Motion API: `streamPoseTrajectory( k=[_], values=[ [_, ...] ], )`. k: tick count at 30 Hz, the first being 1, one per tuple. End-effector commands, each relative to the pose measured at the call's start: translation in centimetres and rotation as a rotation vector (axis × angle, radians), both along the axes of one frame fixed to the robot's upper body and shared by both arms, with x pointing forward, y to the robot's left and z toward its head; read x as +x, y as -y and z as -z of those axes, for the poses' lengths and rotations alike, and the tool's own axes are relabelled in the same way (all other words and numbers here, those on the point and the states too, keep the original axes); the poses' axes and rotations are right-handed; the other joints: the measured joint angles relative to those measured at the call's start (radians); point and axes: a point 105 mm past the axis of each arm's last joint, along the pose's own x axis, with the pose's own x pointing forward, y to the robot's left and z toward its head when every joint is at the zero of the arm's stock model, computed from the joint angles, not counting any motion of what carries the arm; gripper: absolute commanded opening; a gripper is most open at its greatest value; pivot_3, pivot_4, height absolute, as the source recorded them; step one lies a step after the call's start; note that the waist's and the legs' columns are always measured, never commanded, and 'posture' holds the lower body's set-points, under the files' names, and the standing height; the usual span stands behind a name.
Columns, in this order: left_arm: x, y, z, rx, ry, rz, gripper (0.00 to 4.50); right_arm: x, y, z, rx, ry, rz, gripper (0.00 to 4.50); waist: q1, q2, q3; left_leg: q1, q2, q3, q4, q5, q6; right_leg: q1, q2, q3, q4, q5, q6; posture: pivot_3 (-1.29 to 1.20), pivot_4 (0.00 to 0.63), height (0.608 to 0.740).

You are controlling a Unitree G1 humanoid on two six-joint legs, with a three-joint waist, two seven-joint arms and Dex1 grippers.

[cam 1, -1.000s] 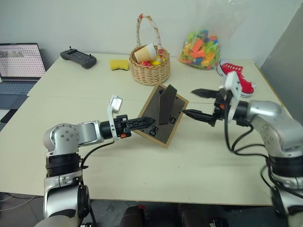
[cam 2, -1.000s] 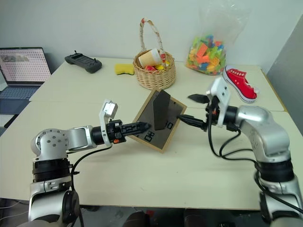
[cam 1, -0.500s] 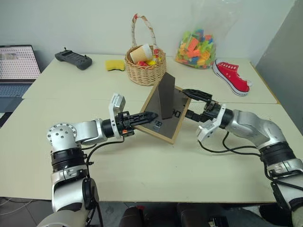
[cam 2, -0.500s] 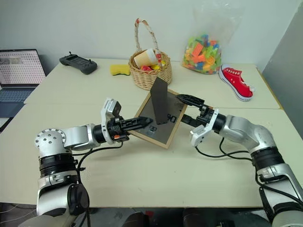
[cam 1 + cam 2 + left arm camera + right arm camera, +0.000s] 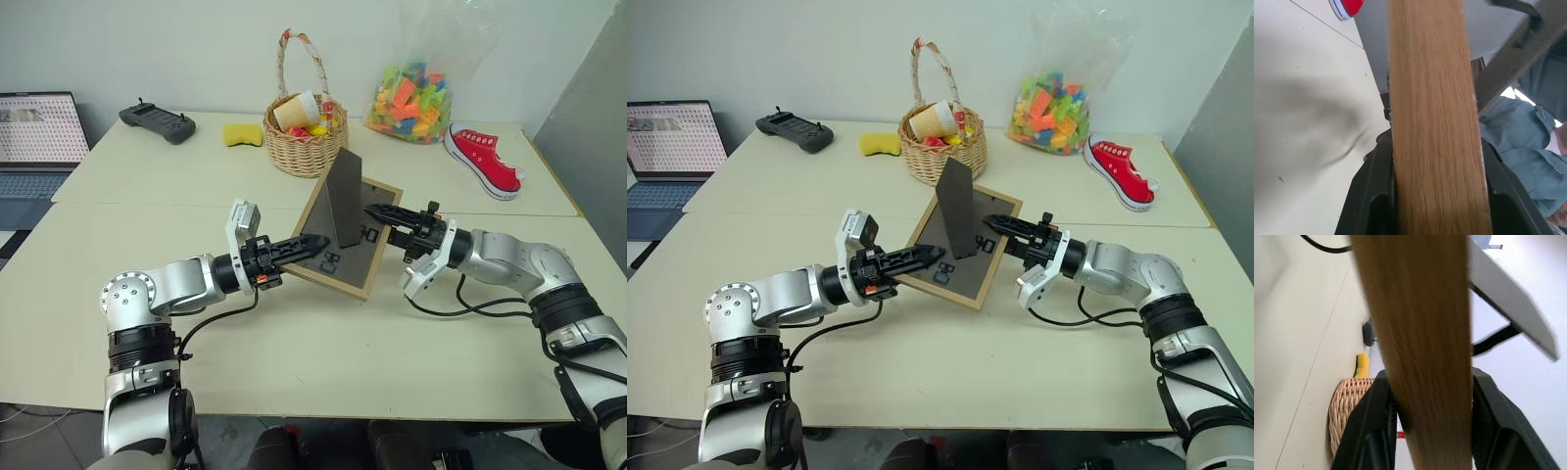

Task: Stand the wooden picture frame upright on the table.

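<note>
Pale beige table [image 5: 294,362] spreads wide beneath both arms, with a broad bare stretch along its near edge and more open surface to the left. Along the far edge sit a black controller [image 5: 157,121], a yellow sponge [image 5: 245,133], a wicker basket [image 5: 308,145], a bag of bright blocks [image 5: 411,98] and a red shoe [image 5: 480,157]. A laptop [image 5: 39,137] stands off the far left corner.

Near the table's middle, the wooden picture frame [image 5: 345,262] is tilted, its dark back facing the camera and its fold-out stand [image 5: 345,196] sticking up. Its lower edge is well clear of the tabletop.

Left gripper [image 5: 312,245] reaches in from the left, its black fingers closed on the frame's left edge; the left wrist view shows the light wood rim [image 5: 1435,127] clamped between them. Right gripper [image 5: 380,215] comes from the right, fingers pinched on the frame's upper right edge, with the wood rim [image 5: 1425,357] between them in the right wrist view.
</note>
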Motion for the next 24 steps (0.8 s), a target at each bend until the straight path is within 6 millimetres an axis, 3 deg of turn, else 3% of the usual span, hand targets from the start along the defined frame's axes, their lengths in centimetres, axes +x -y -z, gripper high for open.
streamPoseTrajectory(
  k=[1, 5, 9, 12, 15, 19, 22, 24],
  values=[
    [-0.4, -0.2, -1.1, -0.013, 0.044, -0.008, 2.39, -0.2, 0.1, -3.5, 0.081, 0.104, -0.017, 1.29, 0.000, 0.000, 0.000, 0.000, 0.000, 0.000, 0.000, 0.000, 0.000, 0.000, 0.000, 0.000, 0.000, 0.000, 0.000, 0.00, 0.150, 0.740],
    [1.0, -2.1, -2.4, -0.041, 0.048, -0.117, 3.18, 0.0, 0.4, -3.9, 0.096, 0.080, -0.018, 1.28, 0.000, 0.000, 0.000, 0.000, 0.000, 0.000, 0.000, 0.000, 0.000, 0.000, 0.000, 0.000, 0.000, 0.000, 0.000, 0.00, 0.150, 0.740],
    [2.7, -7.2, -4.4, 0.052, 0.130, -0.327, 3.95, 0.8, 0.7, -3.0, 0.189, -0.215, -0.005, 1.28, -0.004, -0.001, 0.000, 0.000, -0.001, 0.000, 0.000, 0.000, 0.000, 0.001, 0.001, -0.001, 0.000, 0.000, 0.000, 0.00, 0.150, 0.740],
    [2.3, -8.9, -4.8, 0.207, 0.234, -0.402, 4.50, 1.6, 0.7, -2.2, 0.229, -0.408, 0.021, 1.28, -0.014, -0.001, 0.000, 0.000, -0.001, 0.000, 0.000, 0.000, 0.000, 0.001, 0.001, -0.001, -0.001, 0.000, 0.000, 0.00, 0.150, 0.740],
    [1.4, -9.0, -4.4, 0.327, 0.312, -0.414, 4.50, 2.3, -0.1, -1.7, 0.322, -0.699, 0.014, 1.28, -0.011, -0.001, 0.000, 0.000, 0.002, -0.002, -0.001, 0.000, 0.000, 0.002, 0.000, -0.002, -0.002, 0.000, 0.000, 0.00, 0.150, 0.740],
    [-0.4, -6.9, -3.4, 0.639, 0.636, -0.415, 4.50, 2.6, -2.4, 0.8, 0.443, -1.435, -0.092, 1.28, -0.008, 0.000, 0.001, 0.000, 0.002, -0.002, -0.001, 0.000, 0.000, 0.002, -0.002, -0.002, -0.002, 0.000, 0.000, 0.00, 0.150, 0.740],
    [-0.3, -6.3, -3.1, 0.671, 0.722, -0.450, 4.50, 2.7, -2.9, 0.8, 0.488, -1.619, -0.155, 1.28, 0.005, 0.000, 0.001, 0.000, 0.002, -0.002, -0.001, 0.000, 0.000, 0.001, -0.002, -0.003, -0.001, 0.000, 0.000, 0.00, 0.150, 0.740],
    [-0.8, -5.6, -1.4, 0.764, 0.771, -0.408, 4.50, 3.0, -3.3, 1.8, 0.490, -1.708, -0.157, 1.28, 0.013, 0.000, 0.001, 0.000, 0.001, -0.002, -0.001, 0.000, 0.001, 0.001, -0.001, -0.003, -0.001, 0.000, 0.000, 0.00, 0.150, 0.740]
  ],
)
